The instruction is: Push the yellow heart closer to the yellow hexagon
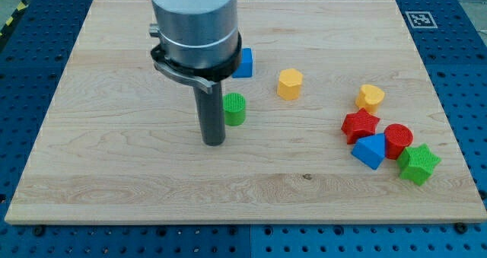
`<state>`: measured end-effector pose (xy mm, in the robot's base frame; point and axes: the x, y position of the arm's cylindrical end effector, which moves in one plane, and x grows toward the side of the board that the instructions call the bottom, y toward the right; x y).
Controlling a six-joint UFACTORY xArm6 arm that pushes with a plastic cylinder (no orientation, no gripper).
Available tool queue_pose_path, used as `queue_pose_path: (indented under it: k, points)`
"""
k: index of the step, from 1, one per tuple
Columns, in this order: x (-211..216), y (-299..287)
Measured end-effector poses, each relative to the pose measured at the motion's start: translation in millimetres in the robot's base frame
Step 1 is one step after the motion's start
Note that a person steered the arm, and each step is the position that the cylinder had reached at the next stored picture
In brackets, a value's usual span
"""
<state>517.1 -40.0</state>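
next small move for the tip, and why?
Probably swing my tip toward the view's right, around past the yellow heart. It now sits beside the green cylinder, left of the yellow hexagon; the heart lies right of the hexagon, so the push must come from its far side.

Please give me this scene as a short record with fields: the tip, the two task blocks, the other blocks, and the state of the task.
tip: my tip rests on the wooden board, just left of and below the green cylinder
target block: yellow heart, at the view's right, above the red star
goal block: yellow hexagon, left of the heart, apart from it
other blocks: blue cube partly behind the arm; blue block; red cylinder; green star
task state: heart not touched by tip
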Motion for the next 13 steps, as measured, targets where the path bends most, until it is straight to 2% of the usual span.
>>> queue_pose_path:
  k: [4, 5, 8, 11, 12, 13]
  points:
    - [0, 164]
    - [-5, 188]
    - [-33, 217]
    - [-104, 233]
    - [-100, 252]
    - [-94, 296]
